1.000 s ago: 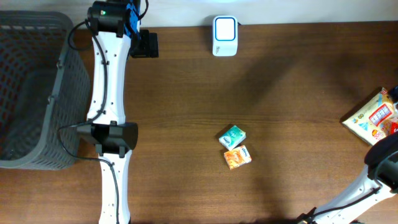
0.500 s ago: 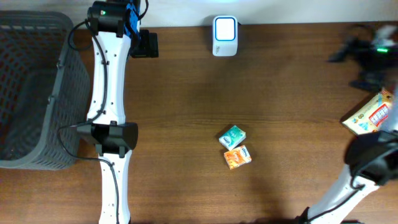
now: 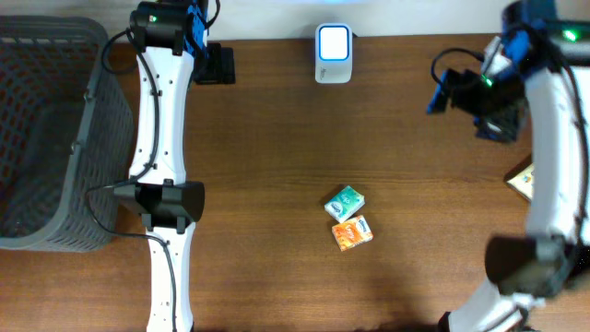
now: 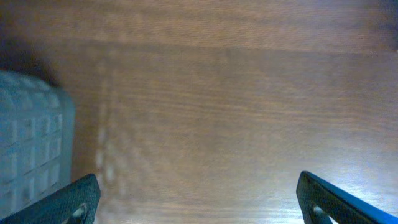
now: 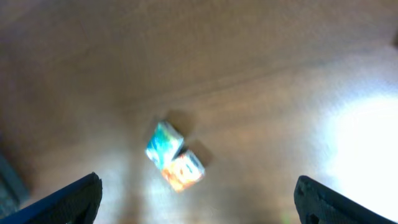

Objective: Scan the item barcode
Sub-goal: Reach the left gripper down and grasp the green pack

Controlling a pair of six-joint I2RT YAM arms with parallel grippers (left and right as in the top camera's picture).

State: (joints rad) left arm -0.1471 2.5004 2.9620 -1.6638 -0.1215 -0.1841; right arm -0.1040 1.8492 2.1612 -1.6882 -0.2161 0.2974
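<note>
Two small boxes lie together mid-table: a green one [image 3: 345,201] and an orange one [image 3: 352,232]. The white barcode scanner [image 3: 333,53] stands at the far edge. My right gripper [image 3: 441,93] hangs open and empty high over the back right of the table, well away from the boxes. Its wrist view shows the green box [image 5: 163,142] and orange box [image 5: 184,172] blurred far below, between the spread fingers of the gripper [image 5: 196,190]. My left gripper [image 3: 218,65] rests open near the back left, left of the scanner. In its own view the gripper [image 4: 198,190] holds nothing over bare wood.
A large grey mesh basket [image 3: 46,138] fills the left side, and its corner [image 4: 31,146] shows in the left wrist view. A snack bag [image 3: 519,181] lies at the right edge, mostly hidden behind my right arm.
My right arm has swung from the right edge up to the back right of the table and now covers most of the snack bag. The left arm and the boxes have not moved.
</note>
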